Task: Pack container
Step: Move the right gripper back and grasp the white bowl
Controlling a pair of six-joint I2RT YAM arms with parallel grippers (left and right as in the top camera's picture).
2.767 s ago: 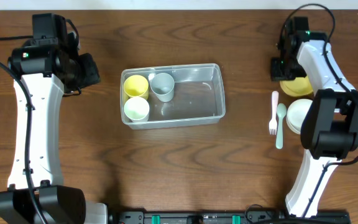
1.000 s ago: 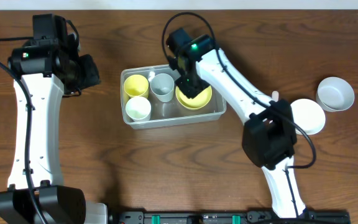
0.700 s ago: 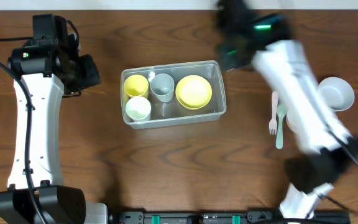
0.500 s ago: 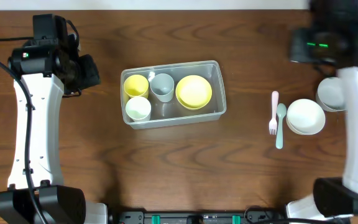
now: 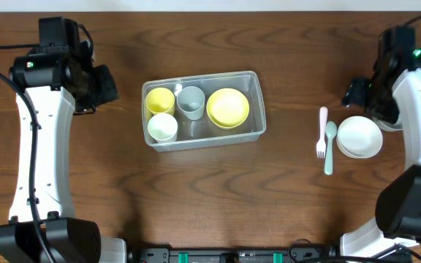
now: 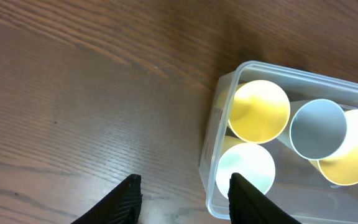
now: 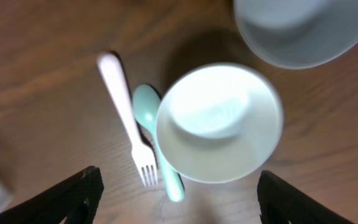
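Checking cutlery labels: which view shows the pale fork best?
Right wrist: the pale fork lies large, tines visible, beside the green spoon. Overhead shows it whole but tiny. Left wrist does not show it.

The clear container (image 5: 257,109) is sitting mid-table (image 5: 210,190). It is carrying a yellow cup (image 5: 159,100) and a pale cup (image 5: 161,128) at its left end, a grey cup (image 5: 191,101) just beside them, and a yellow bowl (image 5: 228,107) at its right end. Well off to the right, a white fork (image 5: 322,133) and a mint spoon (image 5: 330,147) are lying side by side, next to a white bowl (image 5: 359,136). The right gripper (image 5: 358,93) is hanging near that bowl, its arm covering most of a grey bowl (image 5: 386,126). The left gripper (image 5: 105,84) is hovering left of the container, apart from it.
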